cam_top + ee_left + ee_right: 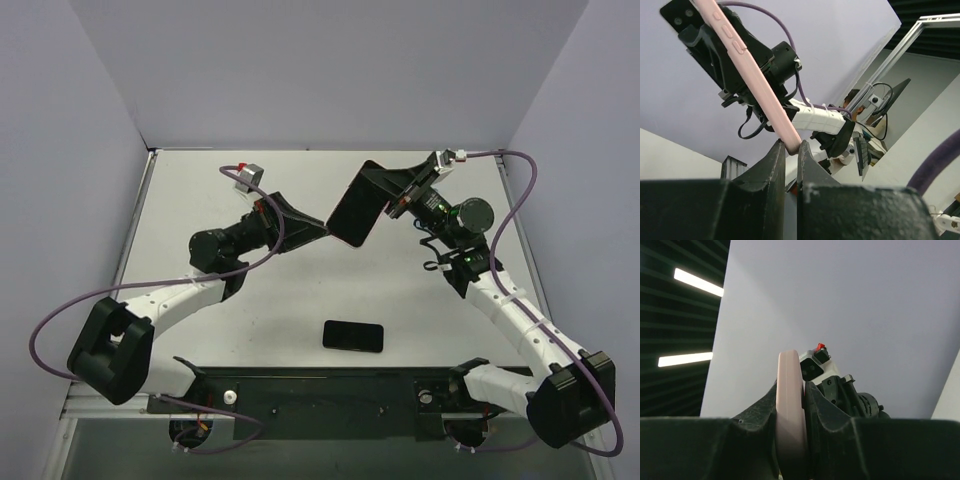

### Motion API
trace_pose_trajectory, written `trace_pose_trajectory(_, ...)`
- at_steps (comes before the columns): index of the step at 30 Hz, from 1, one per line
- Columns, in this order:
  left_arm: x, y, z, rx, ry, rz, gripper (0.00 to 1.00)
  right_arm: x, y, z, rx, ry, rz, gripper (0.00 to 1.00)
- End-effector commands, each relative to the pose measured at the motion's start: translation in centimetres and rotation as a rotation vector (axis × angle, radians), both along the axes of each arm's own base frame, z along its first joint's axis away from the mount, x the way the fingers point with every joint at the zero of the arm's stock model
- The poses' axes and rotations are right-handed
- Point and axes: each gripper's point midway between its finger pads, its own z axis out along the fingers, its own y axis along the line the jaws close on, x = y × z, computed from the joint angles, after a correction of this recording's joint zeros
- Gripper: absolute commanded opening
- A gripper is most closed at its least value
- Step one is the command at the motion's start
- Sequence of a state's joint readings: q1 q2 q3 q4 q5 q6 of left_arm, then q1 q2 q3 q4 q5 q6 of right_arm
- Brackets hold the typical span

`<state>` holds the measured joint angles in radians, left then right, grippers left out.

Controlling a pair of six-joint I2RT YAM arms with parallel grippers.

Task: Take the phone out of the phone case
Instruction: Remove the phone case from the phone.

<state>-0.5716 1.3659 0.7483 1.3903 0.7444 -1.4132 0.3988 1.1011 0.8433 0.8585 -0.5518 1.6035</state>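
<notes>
Top external view settles the layout: the case (358,205) hangs in the air at upper centre of the frame, clear of the table (280,300), with its long axis running from upper right down to lower left. The left gripper (325,232) is clenched on its lower-left end, and the right gripper (392,203) is clamped on its upper-right part, so the case spans the gap between the two. On the left wrist view the pink edge (side buttons showing) slants from the upper left of the frame down into the closed fingers (772,165). On the right wrist view the same edge stands upright, pinched between both fingers (825,405).

A dark phone (352,336) lies flat at lower centre, well apart from both grippers, with its long axis left to right. It sits roughly midway between the arms, so neither is clearly nearer. The case shows a dark face from above, the screen of a phone in it. My reading is that this phone is still in the case, so the next move is probably to work it out.
</notes>
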Motion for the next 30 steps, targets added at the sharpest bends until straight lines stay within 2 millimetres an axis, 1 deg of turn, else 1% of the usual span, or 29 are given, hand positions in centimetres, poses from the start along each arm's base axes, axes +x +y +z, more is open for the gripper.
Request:
trace_pose_trajectory(1,-1.9,0.2,0.0,-0.035,-0.326,-0.008,0.0,-7.1,-1.1,9.3,0.351,-0.117,0.269,0.0)
trace_pose_trajectory(2,-1.4,-0.1,-0.4,-0.025,-0.313,-0.013,0.0,-6.9,-0.9,9.3,0.361,-0.105,0.283,0.0)
trace_pose_trajectory(3,-1.2,-0.2,0.0,-0.031,-0.315,-0.015,0.0,-7.1,-0.8,9.5,0.37,-0.106,0.293,0.0)
trace_pose_trajectory(4,-0.8,-0.5,-0.4,-0.024,-0.295,-0.021,0.0,-7.2,-0.7,9.5,0.382,-0.105,0.306,0.0)
trace_pose_trajectory(5,-0.6,-0.6,-0.3,-0.028,-0.295,-0.018,0.0,-7.7,-0.7,10.0,0.402,-0.127,0.322,0.0)
trace_pose_trajectory(6,-0.4,-0.7,-0.4,-0.027,-0.285,-0.021,0.0,-7.4,-0.8,10.1,0.426,-0.116,0.324,0.0)
trace_pose_trajectory(7,-0.2,-0.9,-0.5,-0.022,-0.276,-0.025,0.0,-8.1,-0.9,10.6,0.451,-0.136,0.346,0.0)
trace_pose_trajectory(9,0.9,-1.2,-1.5,0.008,-0.225,-0.013,0.0,-8.3,-1.0,11.1,0.479,-0.142,0.367,0.0)
trace_pose_trajectory(10,2.1,-1.4,-2.0,0.029,-0.176,0.013,0.0,-8.4,-1.0,11.2,0.476,-0.148,0.365,0.0)
trace_pose_trajectory(12,3.0,-1.4,-2.7,0.051,-0.142,0.04,0.0,-8.3,-0.5,10.6,0.406,-0.155,0.332,0.0)
trace_pose_trajectory(13,3.3,-1.4,-2.8,0.06,-0.133,0.052,0.0,-7.6,-0.1,9.8,0.367,-0.117,0.308,0.0)
trace_pose_trajectory(14,4.1,-1.8,-3.8,0.11,-0.099,0.072,0.0,-7.6,-0.1,9.8,0.349,-0.135,0.293,0.0)
trace_pose_trajectory(15,4.1,-1.7,-3.2,0.121,-0.108,0.091,0.0,-7.7,-0.2,9.9,0.347,-0.142,0.291,0.0)
trace_pose_trajectory(16,5.1,-2.4,-5.2,0.212,-0.058,0.12,0.0,-7.5,-0.2,9.8,0.344,-0.144,0.28,0.0)
trace_pose_trajectory(17,5.3,-2.1,-4.0,0.216,-0.064,0.172,0.0,-7.2,-0.3,9.7,0.341,-0.141,0.268,0.0)
trace_pose_trajectory(18,5.8,-2.6,-5.7,0.301,-0.042,0.205,0.0,-6.9,-0.1,9.5,0.303,-0.163,0.244,0.0)
trace_pose_trajectory(19,5.3,-2.4,-4.6,0.297,-0.062,0.258,0.06,-5.8,0.5,8.1,0.236,-0.145,0.2,0.0)
trace_pose_trajectory(20,5.5,-2.3,-5.9,0.364,-0.029,0.295,0.21,-5.2,0.7,7.3,0.194,-0.11,0.173,0.0)
trace_pose_trajectory(21,4.8,-1.9,-4.6,0.351,-0.041,0.337,0.32,-4.7,1.2,6.3,0.11,-0.142,0.135,0.0)
trace_pose_trajectory(22,4.5,-1.8,-5.5,0.388,-0.031,0.342,0.38,-4.7,1.2,6.3,0.069,-0.156,0.111,0.0)
trace_pose_trajectory(23,3.2,-1.4,-4.3,0.368,-0.059,0.332,0.45,-3.5,1.6,4.0,-0.05,-0.132,0.055,0.0)
trace_pose_trajectory(24,2.7,-1.2,-4.6,0.376,-0.054,0.323,0.48,-3.2,1.6,2.8,-0.123,-0.09,0.031,0.0)
trace_pose_trajectory(25,1.7,-0.7,-3.7,0.359,-0.063,0.309,0.58,-3.0,1.3,2.5,-0.182,-0.132,-0.013,0.0)
trace_pose_trajectory(26,1.4,-0.5,-4.4,0.384,-0.042,0.303,0.61,-2.8,1.1,1.6,-0.235,-0.106,-0.031,0.0)
trace_pose_trajectory(27,0.7,0.0,-4.5,0.4,-0.043,0.294,0.62,-2.6,0.7,1.7,-0.268,-0.135,-0.064,0.0)
trace_pose_trajectory(28,0.3,0.2,-4.5,0.407,-0.048,0.289,0.63,-2.5,0.5,1.3,-0.288,-0.125,-0.074,0.0)
trace_pose_trajectory(29,-0.4,0.6,-4.7,0.426,-0.047,0.283,0.63,-2.4,0.3,1.5,-0.296,-0.137,-0.092,0.0)
trace_pose_trajectory(30,-0.7,0.9,-4.8,0.434,-0.047,0.283,0.64,-2.3,0.2,1.3,-0.302,-0.137,-0.098,0.0)
